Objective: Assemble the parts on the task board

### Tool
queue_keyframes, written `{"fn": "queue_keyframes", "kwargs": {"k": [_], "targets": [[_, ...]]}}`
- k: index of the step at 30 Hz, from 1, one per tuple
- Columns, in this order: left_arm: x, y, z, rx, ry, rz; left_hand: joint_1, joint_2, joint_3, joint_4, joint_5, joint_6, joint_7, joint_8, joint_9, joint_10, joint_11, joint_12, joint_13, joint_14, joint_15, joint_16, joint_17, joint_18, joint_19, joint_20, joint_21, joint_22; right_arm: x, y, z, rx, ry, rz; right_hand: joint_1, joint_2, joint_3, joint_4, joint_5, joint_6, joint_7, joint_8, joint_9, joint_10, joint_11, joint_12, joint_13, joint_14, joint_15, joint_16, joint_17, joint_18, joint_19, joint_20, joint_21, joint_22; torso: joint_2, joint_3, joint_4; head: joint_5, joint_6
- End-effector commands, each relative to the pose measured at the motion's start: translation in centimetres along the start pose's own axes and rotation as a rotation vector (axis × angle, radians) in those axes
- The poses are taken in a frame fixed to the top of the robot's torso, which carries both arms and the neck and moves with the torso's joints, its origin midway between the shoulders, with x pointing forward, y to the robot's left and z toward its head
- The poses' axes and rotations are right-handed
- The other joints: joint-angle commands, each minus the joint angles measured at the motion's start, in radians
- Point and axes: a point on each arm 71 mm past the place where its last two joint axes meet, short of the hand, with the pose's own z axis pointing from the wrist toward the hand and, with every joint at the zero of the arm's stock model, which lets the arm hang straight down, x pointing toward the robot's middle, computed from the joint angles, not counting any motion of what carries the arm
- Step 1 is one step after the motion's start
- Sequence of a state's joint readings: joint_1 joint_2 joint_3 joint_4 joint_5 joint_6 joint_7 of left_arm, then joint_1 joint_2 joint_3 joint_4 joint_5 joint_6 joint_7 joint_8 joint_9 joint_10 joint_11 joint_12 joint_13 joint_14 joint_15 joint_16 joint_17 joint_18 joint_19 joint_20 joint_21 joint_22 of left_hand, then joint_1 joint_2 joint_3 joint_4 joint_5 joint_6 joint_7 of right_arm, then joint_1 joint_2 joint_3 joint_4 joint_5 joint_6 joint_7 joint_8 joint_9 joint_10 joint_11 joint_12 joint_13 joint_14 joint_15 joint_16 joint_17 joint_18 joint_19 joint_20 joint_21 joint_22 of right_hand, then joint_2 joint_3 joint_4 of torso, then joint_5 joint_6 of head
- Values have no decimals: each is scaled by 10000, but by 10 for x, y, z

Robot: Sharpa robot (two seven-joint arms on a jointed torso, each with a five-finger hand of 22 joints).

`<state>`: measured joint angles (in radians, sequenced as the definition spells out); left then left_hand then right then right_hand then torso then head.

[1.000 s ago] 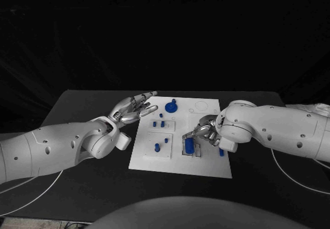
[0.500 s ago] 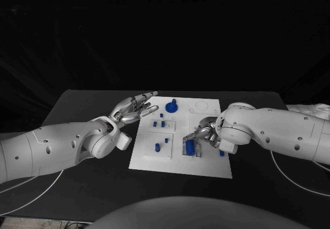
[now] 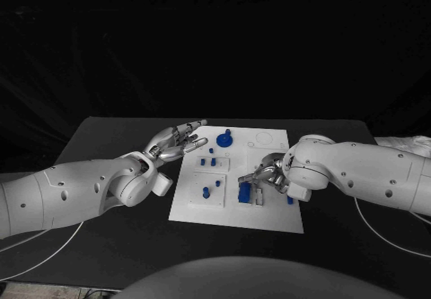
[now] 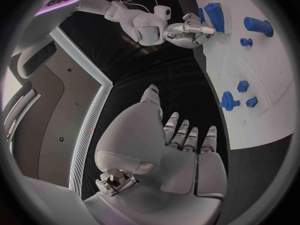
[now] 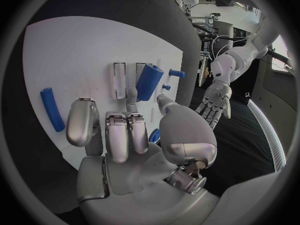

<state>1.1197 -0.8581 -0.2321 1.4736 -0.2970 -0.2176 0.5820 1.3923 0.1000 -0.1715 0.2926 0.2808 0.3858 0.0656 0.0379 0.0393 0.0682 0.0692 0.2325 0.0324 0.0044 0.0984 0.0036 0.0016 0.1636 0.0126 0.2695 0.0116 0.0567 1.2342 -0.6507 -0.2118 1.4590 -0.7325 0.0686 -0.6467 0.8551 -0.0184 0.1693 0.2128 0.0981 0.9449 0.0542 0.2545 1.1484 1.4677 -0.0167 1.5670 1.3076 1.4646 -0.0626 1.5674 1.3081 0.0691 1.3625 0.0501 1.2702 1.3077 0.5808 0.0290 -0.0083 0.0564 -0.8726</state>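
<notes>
Left hand (image 3: 177, 141): fingers straight and spread apart, palm bare, held over the black table (image 3: 108, 134) just beside the task board's (image 3: 233, 215) far left corner. Nothing gripped.

Right hand (image 3: 266, 171): fingers curled down over the board's middle, tips near a large blue block (image 3: 245, 190) standing tilted in a slotted recess; whether they touched it could not be told.

Board: white plate, mid-table. Blue gear (image 3: 223, 141) near far edge; blue rod (image 5: 51, 109) lying flat by right edge; small blue pegs (image 3: 207, 162) left of centre.
</notes>
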Motion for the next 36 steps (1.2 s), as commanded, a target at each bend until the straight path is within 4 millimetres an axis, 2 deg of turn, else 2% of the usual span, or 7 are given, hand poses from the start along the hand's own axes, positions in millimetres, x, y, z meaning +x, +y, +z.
{"fn": "queue_keyframes", "kwargs": {"k": [1, 15, 18, 24, 26, 32, 36], "targets": [[3, -1, 1, 59, 219, -103, 92, 9, -53, -11, 57, 5, 86, 25, 9, 2, 51, 54, 16, -6, 42, -17, -1, 154, 10, 78, 6, 5, 3, -1, 1, -5, 133, -41, -141, -24, -126, 36, -141, 4, 57, -68, 27, 1030, 87, 38, 2632, 1062, 61, 34, 2627, 69, 16, 74, -10, 1622, 1, 0, 0, 16, 0], [3, 0, 1, 12, 288, -148, 186, 86, -93, -9, 169, 21, 167, 28, 11, 1, 45, 58, 15, 2, 65, -14, 2, 155, 16, 95, 10, 14, 2, -9, -11, -700, -485, 590, -111, -126, -456, 156, -243, -100, 76, -139, 95, 1030, 96, 38, 2632, 1062, 62, 34, 2627, 59, 79, 75, 35, 1641, 3, 0, 8, 122, 0], [3, 0, 1, 18, 285, -147, 219, 116, -113, -9, 210, 38, 192, 31, 13, 19, 78, 101, 21, 17, 60, -7, 8, 156, 19, 101, 12, 19, 1, -10, -20, -1388, -1040, 491, 431, -141, -401, -84, 617, -387, 118, -163, 88, 1030, 128, 38, 2632, 1062, 80, 34, 2627, 26, 179, 79, 169, 1685, 1, 0, -2, 141, 0], [3, -1, 1, 46, 276, -141, 271, 151, -143, -11, 257, 80, 237, 37, 17, 44, 135, 151, 28, 35, 46, 3, 15, 157, 26, 111, 17, 35, -5, -5, -48, -3452, -3325, -727, 2005, -261, 133, -971, 3588, -973, 195, -101, 147, 1030, 188, 38, 2632, 1062, 120, 34, 2627, -43, 369, 110, 475, 1778, -13, 0, -5, 154, 0], [3, -1, 1, 50, 271, -138, 284, 159, -148, -12, 269, 92, 246, 39, 19, 49, 142, 161, 29, 39, 45, 5, 17, 157, 28, 113, 18, 39, -5, -4, -53, -3821, -3734, -1115, 2263, -280, 237, -1124, 3853, -1101, 216, -45, 204, 1030, 202, 38, 2632, 1062, 132, 34, 2627, -41, 355, 119, 464, 1773, -10, 1, -1, 166, 0], [2, -1, 0, 48, 231, -120, 331, 182, -164, -15, 302, 122, 277, 44, 22, 65, 165, 193, 33, 52, 41, 11, 21, 158, 31, 118, 20, 41, 7, -8, -67, -4730, -4679, -2631, 2876, -407, 402, -1345, 3288, -2940, 689, -526, -58, 1030, 514, 38, 2632, 1062, 402, 34, 2627, 26, 23, 310, 91, 1649, -6, 7, -4, 195, 0], [2, -1, 0, 44, 228, -119, 389, 206, -178, -21, 331, 144, 315, 47, 24, 77, 188, 218, 35, 59, 38, 15, 24, 158, 34, 120, 21, 42, 18, -14, -67, -5115, -5247, -3122, 3072, -482, 319, -1342, 2814, -3468, 804, -364, -102, 1030, 626, 38, 2632, 1062, 522, 34, 2627, 87, -205, 432, -159, 1568, 1, -3, -9, 203, 0]]}}
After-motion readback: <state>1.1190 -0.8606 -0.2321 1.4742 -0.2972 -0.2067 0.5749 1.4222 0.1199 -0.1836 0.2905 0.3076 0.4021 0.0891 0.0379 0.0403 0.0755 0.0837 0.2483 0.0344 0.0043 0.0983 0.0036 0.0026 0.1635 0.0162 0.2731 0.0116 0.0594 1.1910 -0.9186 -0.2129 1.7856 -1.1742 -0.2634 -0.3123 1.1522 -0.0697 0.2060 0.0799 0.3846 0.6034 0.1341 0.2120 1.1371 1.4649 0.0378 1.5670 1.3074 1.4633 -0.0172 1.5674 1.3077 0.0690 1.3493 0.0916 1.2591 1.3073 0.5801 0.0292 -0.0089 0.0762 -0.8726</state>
